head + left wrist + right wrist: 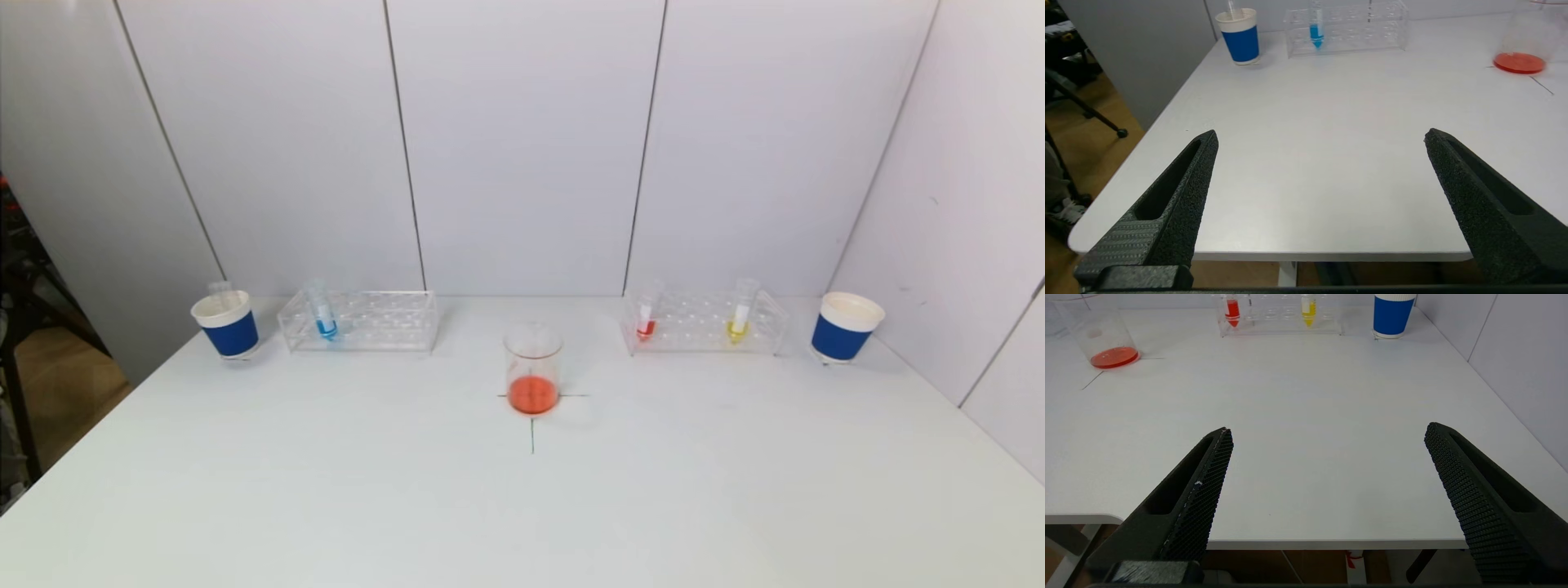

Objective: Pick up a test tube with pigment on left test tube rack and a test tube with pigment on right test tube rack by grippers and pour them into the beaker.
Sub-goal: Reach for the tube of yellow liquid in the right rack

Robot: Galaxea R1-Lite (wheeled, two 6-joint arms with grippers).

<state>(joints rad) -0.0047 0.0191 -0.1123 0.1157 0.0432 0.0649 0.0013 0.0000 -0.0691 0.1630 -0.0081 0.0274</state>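
A clear beaker (532, 369) with orange-red liquid stands at the table's middle, on a cross mark. The left clear rack (359, 322) holds a tube with blue pigment (322, 312). The right clear rack (704, 323) holds a tube with red pigment (647, 314) and a tube with yellow pigment (740, 312). Neither gripper shows in the head view. My left gripper (1321, 136) is open and empty over the table's near left edge, far from the blue tube (1316, 28). My right gripper (1327, 433) is open and empty over the near right edge, far from the red tube (1232, 311) and the yellow tube (1308, 309).
A blue-and-white paper cup (226, 325) with an empty tube in it stands left of the left rack. A second blue-and-white cup (845, 327) stands right of the right rack. White wall panels close the back and right side. The table's left edge drops to the floor.
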